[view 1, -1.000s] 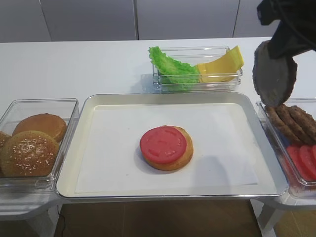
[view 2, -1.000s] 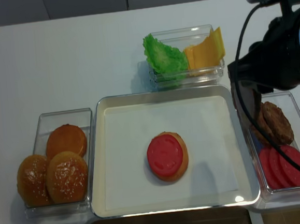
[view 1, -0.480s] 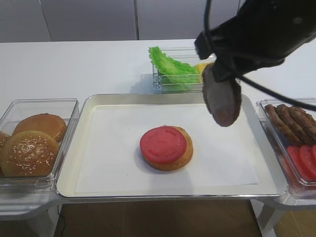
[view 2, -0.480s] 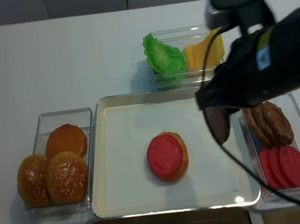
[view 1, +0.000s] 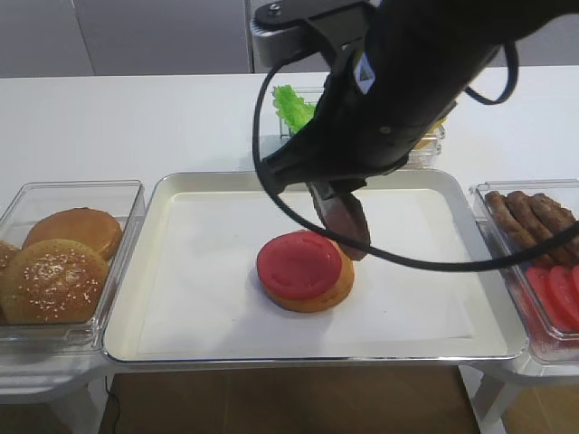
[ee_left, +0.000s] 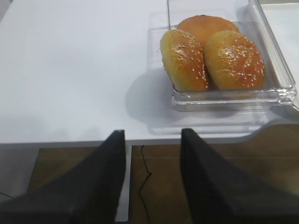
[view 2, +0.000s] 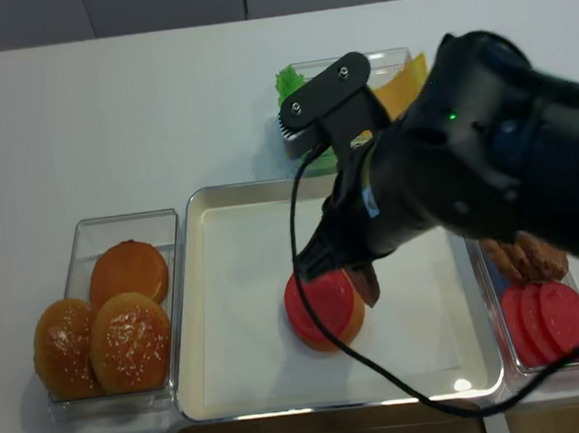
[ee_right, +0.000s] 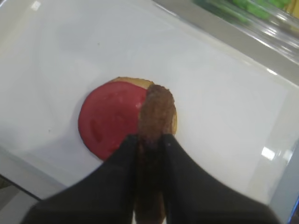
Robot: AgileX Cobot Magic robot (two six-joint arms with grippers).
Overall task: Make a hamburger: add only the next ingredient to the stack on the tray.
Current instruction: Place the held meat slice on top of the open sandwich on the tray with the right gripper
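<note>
My right gripper [ee_right: 149,140] is shut on the meat patty [ee_right: 156,109], holding it on edge. The patty [view 1: 346,221] hangs tilted just above the right part of the stack [view 1: 303,269], a bun base topped with a red tomato slice [ee_right: 110,119], in the middle of the paper-lined metal tray [view 1: 199,177]. In the other high view the patty [view 2: 365,283] overlaps the stack's [view 2: 320,309] right edge; I cannot tell whether they touch. My left gripper [ee_left: 152,140] stands open and empty just off the table's front edge, near the bun bin [ee_left: 215,51].
A clear bin with three buns [view 1: 63,262] sits left of the tray. Behind the tray a bin holds lettuce [view 1: 288,104] and cheese, mostly hidden by my right arm. On the right, a bin holds more patties [view 1: 534,221] and tomato slices [view 1: 556,294].
My right arm has swung left and down from over the patty bin to the tray's middle, carrying the patty with it. The stack has not moved.
</note>
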